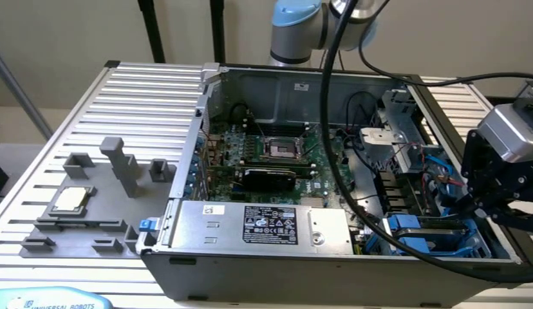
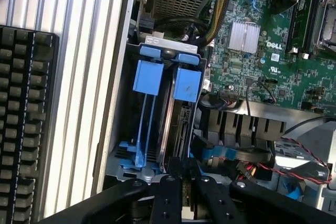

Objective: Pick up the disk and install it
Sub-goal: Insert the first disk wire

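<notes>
Blue-framed and on edge, the disk [image 2: 179, 129] sits in the drive bay [image 2: 157, 40] at a corner of the computer case [image 1: 335, 273] (edge-on to match the slot, by the look), the pincer [image 2: 184, 187] nearly closed and apparently pinching its near end.

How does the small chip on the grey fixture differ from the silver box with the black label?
The chip is small and square; the silver box is far larger and oblong. The chip lies on the grey fixture outside the case; the box sits inside it. Both look silvery.
</notes>
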